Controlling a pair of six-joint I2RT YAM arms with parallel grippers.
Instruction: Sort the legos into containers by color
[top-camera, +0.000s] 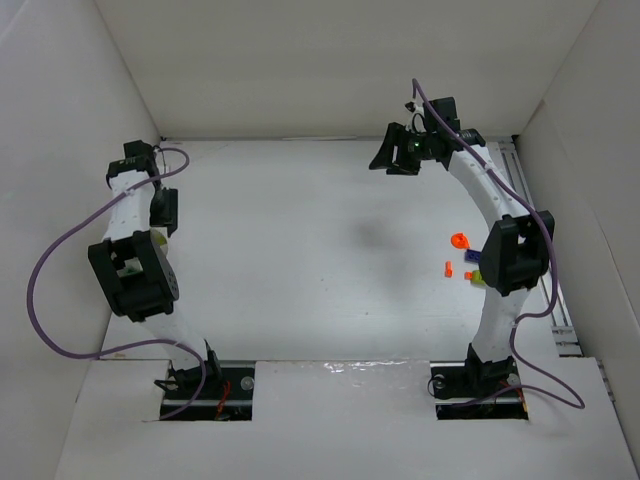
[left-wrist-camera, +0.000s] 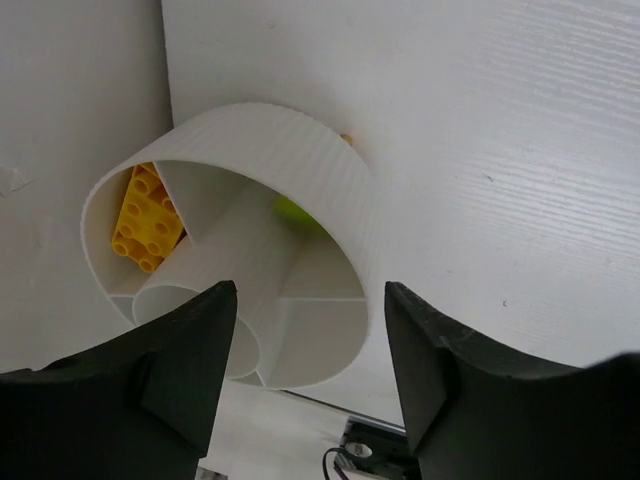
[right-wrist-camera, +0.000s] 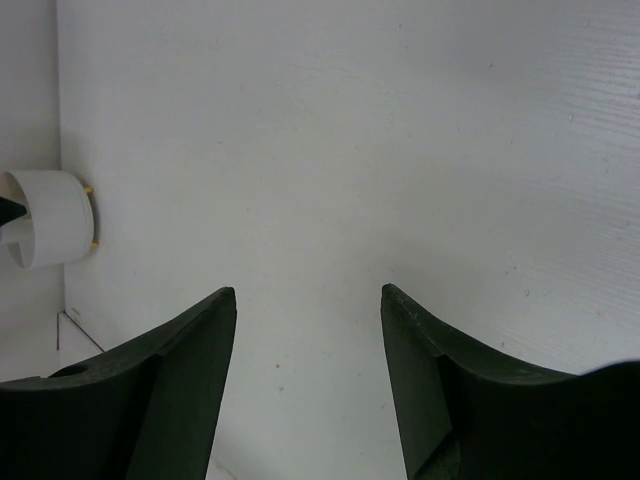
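A white round container (left-wrist-camera: 300, 170) with inner dividers lies right in front of my open left gripper (left-wrist-camera: 310, 300). It holds a yellow brick (left-wrist-camera: 145, 215) and a green piece (left-wrist-camera: 295, 212). The container also shows far left in the right wrist view (right-wrist-camera: 45, 218). In the top view the left arm hides it. The left gripper (top-camera: 163, 212) hangs at the left wall. Loose legos lie by the right arm: an orange one (top-camera: 459, 240), a small orange one (top-camera: 449, 267), a purple-blue one (top-camera: 470, 262) and a yellow-green one (top-camera: 478, 277). My right gripper (top-camera: 392, 160) is open and empty, raised at the back (right-wrist-camera: 308, 295).
White walls close in the floor on the left, back and right. A tiny orange bit (left-wrist-camera: 345, 138) peeks from behind the container's rim. The right arm's elbow (top-camera: 515, 250) stands just right of the loose legos.
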